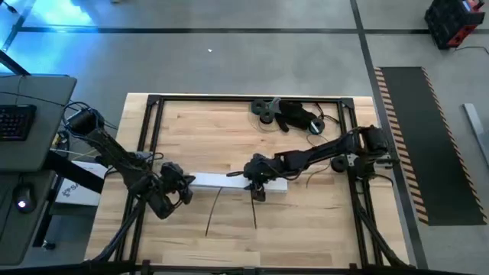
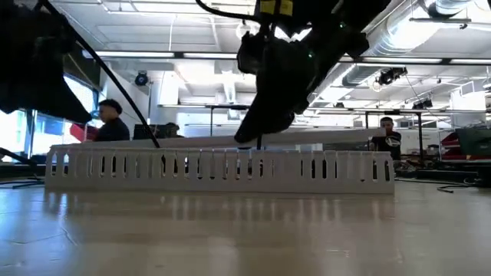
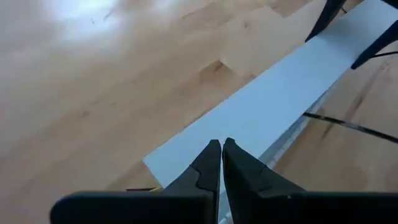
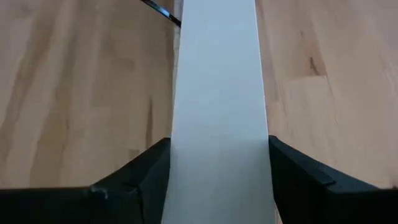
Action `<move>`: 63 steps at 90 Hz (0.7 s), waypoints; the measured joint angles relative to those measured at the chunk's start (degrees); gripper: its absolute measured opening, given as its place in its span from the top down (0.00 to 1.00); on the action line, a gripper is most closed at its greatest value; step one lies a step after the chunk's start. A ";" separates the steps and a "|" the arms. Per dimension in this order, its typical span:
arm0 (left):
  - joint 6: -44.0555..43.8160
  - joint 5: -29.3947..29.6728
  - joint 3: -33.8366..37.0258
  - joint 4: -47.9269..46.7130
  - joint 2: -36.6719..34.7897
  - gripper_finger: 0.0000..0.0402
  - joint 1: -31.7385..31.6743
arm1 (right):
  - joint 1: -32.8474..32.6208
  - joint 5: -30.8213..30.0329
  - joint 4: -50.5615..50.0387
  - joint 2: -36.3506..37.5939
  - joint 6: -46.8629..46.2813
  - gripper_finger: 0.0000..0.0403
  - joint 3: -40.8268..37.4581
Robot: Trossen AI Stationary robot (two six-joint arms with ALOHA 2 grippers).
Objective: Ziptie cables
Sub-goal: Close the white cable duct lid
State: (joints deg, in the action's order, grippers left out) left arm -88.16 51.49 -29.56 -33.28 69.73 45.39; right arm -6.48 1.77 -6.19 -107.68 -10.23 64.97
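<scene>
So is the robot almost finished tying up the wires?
Not nearly. Nothing looks tied yet: two thin zip ties stick up out of the white strip. Right now both arms are busy with the long white slotted strip: the left gripper is shut at one end, and the right gripper is open, straddling it. Gathering the cables and fastening them is all left to do.

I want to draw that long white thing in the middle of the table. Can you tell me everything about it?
The long white slotted plastic channel lies flat across the middle of the wooden table. Its side wall has a row of narrow upright slots, like a comb, and a plain smooth white lid covers its top. The left gripper, fingers shut, is at one end of it. The right gripper straddles it near the middle, fingers open on either side of the lid. Thin dark zip ties stick up out of it.
</scene>
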 joint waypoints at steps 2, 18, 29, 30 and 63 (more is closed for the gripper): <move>0.27 0.00 0.35 0.77 0.00 1.00 0.00 | 0.00 0.01 -0.01 0.00 0.03 0.50 0.00; 2.60 -0.01 0.59 2.76 -0.06 1.00 0.00 | -0.02 0.21 0.25 0.81 0.17 0.50 -0.02; 5.09 -0.01 -0.72 3.34 -0.33 1.00 0.02 | -0.02 0.84 0.42 1.85 0.19 0.50 -0.02; 5.36 -0.02 -0.81 3.32 -0.33 1.00 0.02 | -0.02 0.91 0.41 1.94 0.21 0.50 -0.02; 7.29 -1.27 -1.50 3.43 2.02 1.00 0.02 | -1.09 -0.93 -0.23 1.56 0.21 0.50 -0.02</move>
State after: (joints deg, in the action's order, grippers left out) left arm -80.87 50.22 -31.07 -29.85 71.75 45.41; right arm -7.57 0.84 -6.42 -106.12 -10.02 64.95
